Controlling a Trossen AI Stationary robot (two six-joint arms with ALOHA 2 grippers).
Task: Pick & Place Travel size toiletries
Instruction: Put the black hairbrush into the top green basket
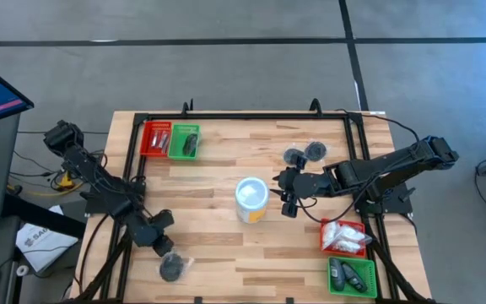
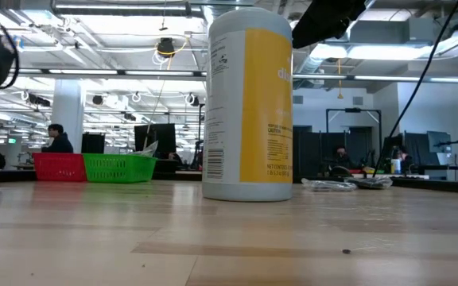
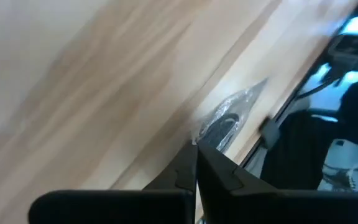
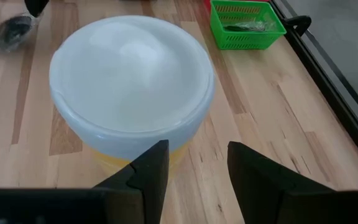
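A dark grey round piece in a clear crinkly wrapper (image 1: 173, 268) (image 3: 224, 122) is at the table's near left edge. My left gripper (image 1: 164, 246) (image 3: 196, 155) is shut at that wrapper's edge. Two more dark round pieces (image 1: 305, 154) lie on the wood at the far right. The white canister with a yellow label (image 1: 251, 199) (image 4: 132, 87) stands upright mid-table. My right gripper (image 1: 288, 197) (image 4: 194, 168) hovers open just right of the canister, touching nothing. My left gripper pinches the clear wrapper's edge (image 3: 199, 138) between its two fingertips, coming at it slanting down from the table's far left. The round piece lies beyond the fingertips, over the table's near edge. Whether it is clear of the wood I cannot tell.
A red tray (image 1: 153, 138) and a green tray (image 1: 184, 141) stand side by side at the far left. At the near right, a red tray (image 1: 342, 236) holds white sachets and a green tray (image 1: 351, 276) holds dark pieces. A black frame rail (image 3: 269, 130) runs along the table's edge.
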